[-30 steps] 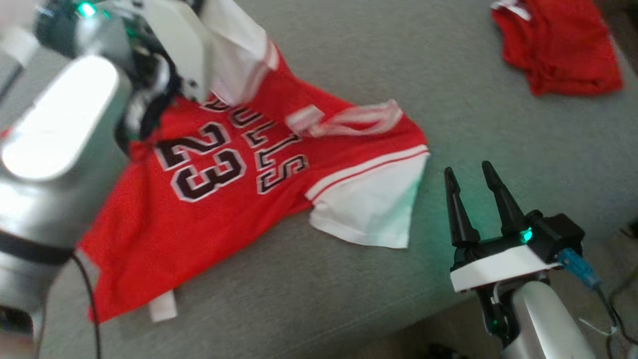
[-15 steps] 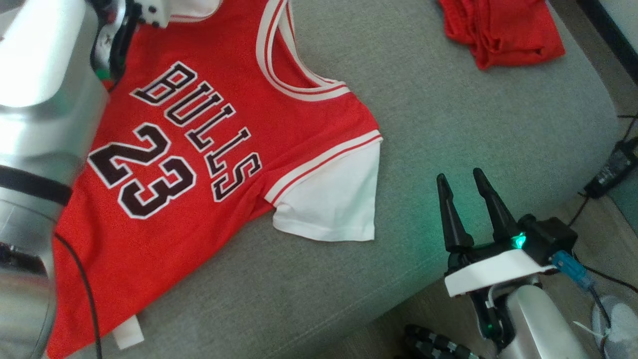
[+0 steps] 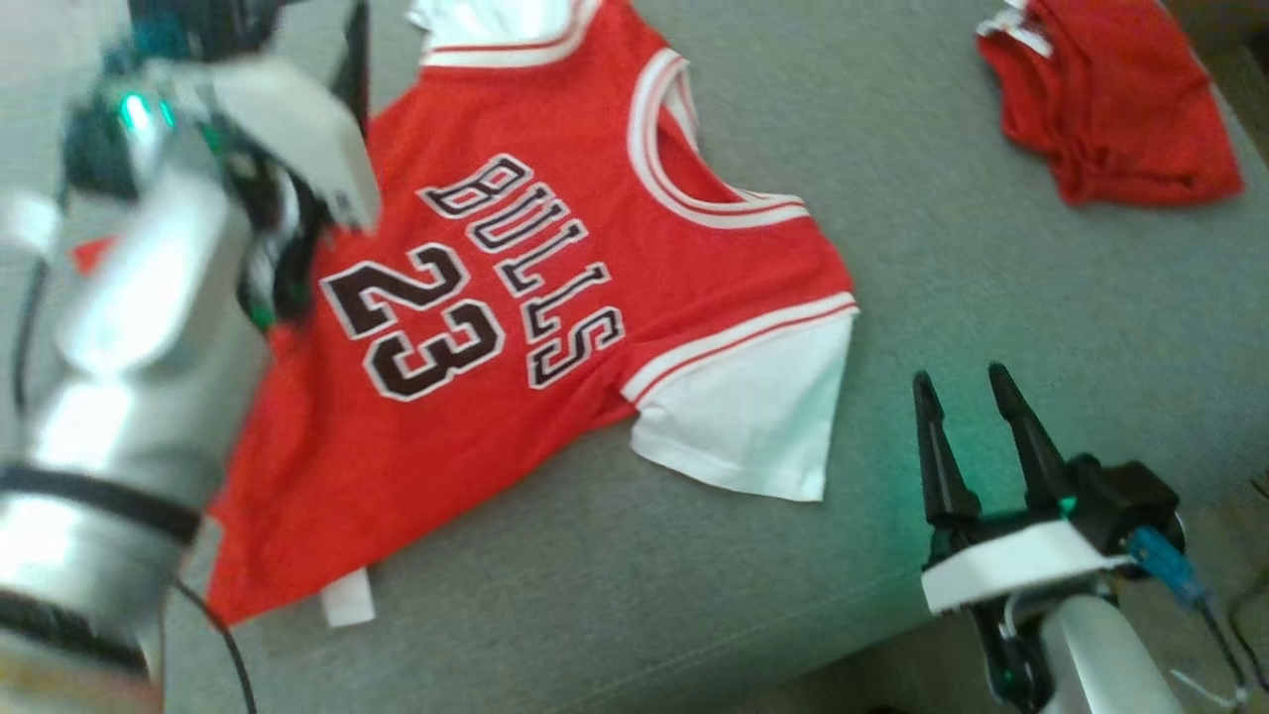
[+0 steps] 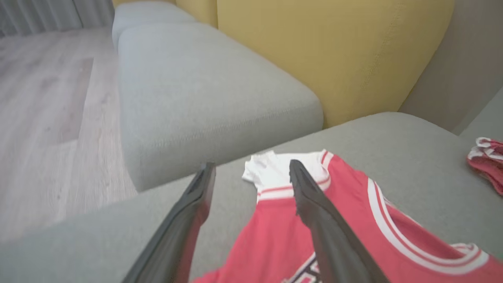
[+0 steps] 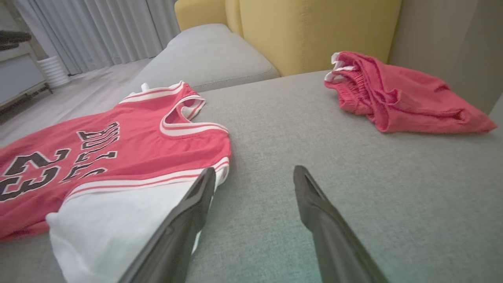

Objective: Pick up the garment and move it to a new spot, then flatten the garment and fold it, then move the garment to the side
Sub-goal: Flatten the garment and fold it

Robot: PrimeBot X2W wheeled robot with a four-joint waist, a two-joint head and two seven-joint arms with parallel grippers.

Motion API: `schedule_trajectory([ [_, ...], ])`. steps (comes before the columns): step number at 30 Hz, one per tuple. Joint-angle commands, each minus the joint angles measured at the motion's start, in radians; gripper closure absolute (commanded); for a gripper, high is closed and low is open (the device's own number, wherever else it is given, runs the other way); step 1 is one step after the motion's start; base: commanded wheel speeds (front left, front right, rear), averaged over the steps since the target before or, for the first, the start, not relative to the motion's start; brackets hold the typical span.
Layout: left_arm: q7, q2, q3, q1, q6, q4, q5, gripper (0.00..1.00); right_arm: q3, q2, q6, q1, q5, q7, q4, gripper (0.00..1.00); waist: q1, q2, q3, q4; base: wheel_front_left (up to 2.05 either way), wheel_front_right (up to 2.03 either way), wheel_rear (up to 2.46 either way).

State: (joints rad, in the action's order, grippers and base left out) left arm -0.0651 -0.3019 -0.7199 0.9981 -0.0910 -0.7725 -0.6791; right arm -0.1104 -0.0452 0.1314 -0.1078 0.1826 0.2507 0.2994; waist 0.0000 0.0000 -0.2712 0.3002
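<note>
The jersey (image 3: 535, 327) is red with white sleeves, white striped trim and black lettering edged in white. The shorts (image 3: 1110, 109) are red with white trim, the sofa seat (image 3: 991, 297) grey, the backrest (image 4: 334, 51) mustard yellow

Grey sofa seat (image 5: 314, 137), yellow back cushions (image 5: 314, 31), wood floor (image 4: 47, 98), pale curtains (image 5: 98, 31).

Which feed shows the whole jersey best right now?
The head view: the jersey lies spread front-up on the grey cushion, collar to hem, one edge behind the left arm. The left wrist view catches its far white sleeve and shoulder; the right wrist view sees it low and foreshortened, near white sleeve foremost.
</note>
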Motion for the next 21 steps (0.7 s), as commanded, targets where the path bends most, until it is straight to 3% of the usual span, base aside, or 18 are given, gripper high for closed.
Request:
schedule_trajectory([
  [1,-0.013,-0.037,0.04,-0.027,-0.03,0.059,-0.01,0.0,-0.008,-0.005,-0.001,0.017,-0.012,0.011,-0.03,0.0,0.0,0.0,0.047,-0.062,0.0,0.0,0.0],
  [10,-0.015,-0.056,0.031,-0.41,-0.215,0.339,-0.05,0.0,0.022,-0.005,-0.001,0.075,-0.053,0.011,-0.04,0.0,0.0,0.0,0.082,-0.2,0.0,0.0,0.0],
  [16,0.013,-0.051,-0.024,-0.48,-0.265,0.433,-0.02,0.0,0.007,-0.005,-0.001,0.07,-0.081,0.011,-0.044,0.0,0.0,0.0,0.06,-0.243,0.0,0.0,0.0],
  [21,0.036,-0.046,-0.054,-0.453,-0.252,0.426,-0.001,0.0,0.001,-0.005,-0.001,0.054,-0.086,0.011,-0.046,0.0,0.0,0.0,0.044,-0.239,0.0,0.0,0.0],
])
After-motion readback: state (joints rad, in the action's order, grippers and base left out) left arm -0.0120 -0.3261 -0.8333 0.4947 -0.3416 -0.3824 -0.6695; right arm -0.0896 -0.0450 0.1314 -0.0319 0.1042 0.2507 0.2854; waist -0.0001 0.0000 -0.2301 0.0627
